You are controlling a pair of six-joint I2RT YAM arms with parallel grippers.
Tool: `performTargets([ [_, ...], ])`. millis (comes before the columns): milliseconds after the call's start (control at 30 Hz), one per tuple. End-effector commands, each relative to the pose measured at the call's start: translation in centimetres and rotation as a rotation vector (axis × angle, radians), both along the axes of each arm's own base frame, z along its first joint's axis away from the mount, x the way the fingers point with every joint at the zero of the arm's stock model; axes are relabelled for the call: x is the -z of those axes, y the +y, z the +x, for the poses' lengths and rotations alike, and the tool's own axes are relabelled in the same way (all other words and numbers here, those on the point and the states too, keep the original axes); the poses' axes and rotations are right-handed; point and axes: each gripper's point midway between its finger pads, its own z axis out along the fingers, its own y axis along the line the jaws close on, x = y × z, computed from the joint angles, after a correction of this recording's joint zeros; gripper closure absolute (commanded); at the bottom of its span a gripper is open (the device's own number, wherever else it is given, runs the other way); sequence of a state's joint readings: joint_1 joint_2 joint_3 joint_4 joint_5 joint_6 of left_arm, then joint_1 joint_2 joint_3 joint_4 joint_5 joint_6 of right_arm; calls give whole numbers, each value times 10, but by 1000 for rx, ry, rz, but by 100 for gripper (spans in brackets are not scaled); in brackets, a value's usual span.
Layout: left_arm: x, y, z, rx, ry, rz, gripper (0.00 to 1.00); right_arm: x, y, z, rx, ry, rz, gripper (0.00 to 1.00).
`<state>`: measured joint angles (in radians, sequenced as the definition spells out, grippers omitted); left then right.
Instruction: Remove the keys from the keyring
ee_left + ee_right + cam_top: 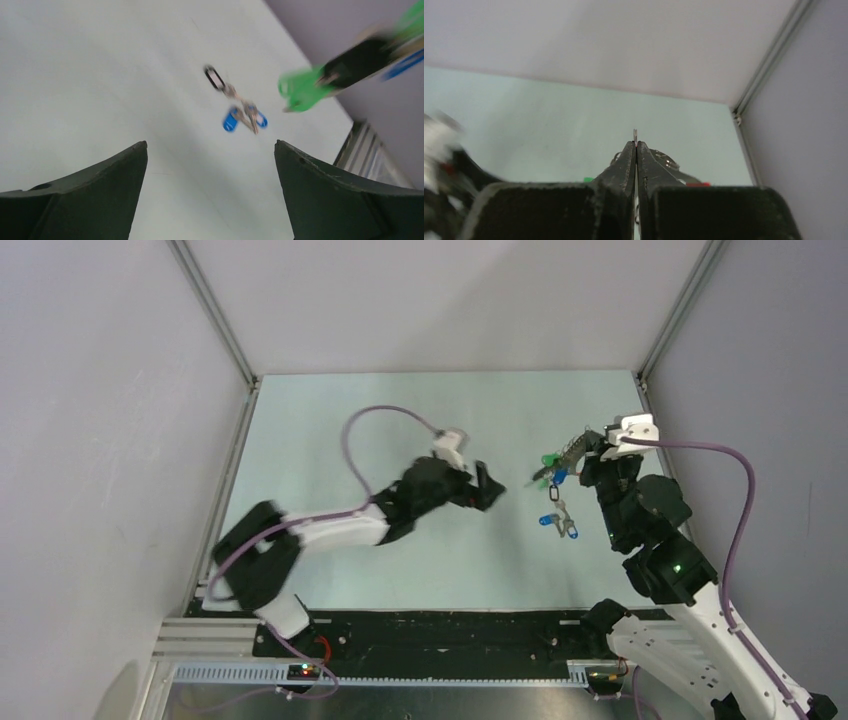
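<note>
Keyring (635, 134): thin metal edge nipped between the fingertips of the right gripper (636, 146); held up off the surface (400, 430), at its right side near the wall (760, 360).
Keys (548, 461): green-capped ones bunched on the keyring, sticking out left of the gripper; a blue cap just below them; blurred in the left wrist view, green cap (300, 90) plainest.
Red and green: small slivers at either side of the finger bases in the right wrist view; too little shown to say more.
Right gripper (582, 452): closed tight on the keyring, fingers pressed together with only the ring's edge between.
Loose cluster (562, 524): two blue-capped keys lying flat on the surface, apart from the keyring, just nearer the arm bases.
Tag (214, 77): small, dark-framed, at the far end of the loose cluster, linked to it.
Left gripper (490, 486): fingers spread wide, holding nothing; near the middle of the surface, aimed toward the loose cluster (243, 117) and well apart from it.
Left fingers (100, 190): dark, low in the wrist view, bare surface between.
</note>
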<state>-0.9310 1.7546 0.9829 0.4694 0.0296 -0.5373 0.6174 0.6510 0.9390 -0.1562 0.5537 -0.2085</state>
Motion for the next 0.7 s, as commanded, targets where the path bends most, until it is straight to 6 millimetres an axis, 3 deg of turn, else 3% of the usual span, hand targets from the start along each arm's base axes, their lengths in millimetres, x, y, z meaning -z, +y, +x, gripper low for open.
performTargets([
  [0, -95, 110, 30, -304, -192, -120, 0, 15, 32, -8, -184, 99, 29, 100],
  [100, -100, 193, 36, -511, -168, -80, 0, 42, 54, -9, -280, 206, -1, 100],
  [200, -111, 269, 17, -703, -173, 50, 0, 66, 75, -4, -354, 301, -31, 100],
  [267, -125, 299, 2, -764, -215, 95, 0, 79, 96, 3, -413, 346, -35, 100],
  [300, -130, 307, -3, -777, -235, 108, 0, 74, 108, 8, -452, 325, -14, 100],
  [333, -139, 320, -12, -810, -259, 95, 0, 81, 123, 16, -479, 343, -18, 100],
  [367, -145, 328, -17, -824, -280, 96, 0, 67, 137, 23, -517, 289, 8, 100],
  [400, -154, 340, -26, -857, -306, 78, 0, 73, 154, 34, -539, 295, 5, 100],
  [433, -160, 348, -29, -873, -330, 86, 0, 48, 171, 42, -577, 215, 41, 100],
  [467, -168, 361, -36, -914, -351, 80, 0, 56, 191, 59, -593, 226, 47, 100],
  [500, -172, 372, -40, -952, -370, 102, 0, 12, 209, 66, -651, 112, 96, 100],
  [533, -180, 380, -46, -973, -391, 87, 0, 21, 231, 84, -677, 143, 116, 100],
  [567, -186, 392, -51, -1010, -415, 93, 0, -35, 246, 86, -747, 31, 169, 100],
  [600, -190, 397, -54, -1028, -426, 94, 0, -72, 266, 99, -793, -20, 213, 100],
  [633, -196, 407, -60, -1055, -446, 95, 0, -88, 278, 97, -858, -39, 221, 100],
  [667, -198, 410, -62, -1066, -454, 97, 0, -123, 290, 104, -889, -84, 248, 100],
])
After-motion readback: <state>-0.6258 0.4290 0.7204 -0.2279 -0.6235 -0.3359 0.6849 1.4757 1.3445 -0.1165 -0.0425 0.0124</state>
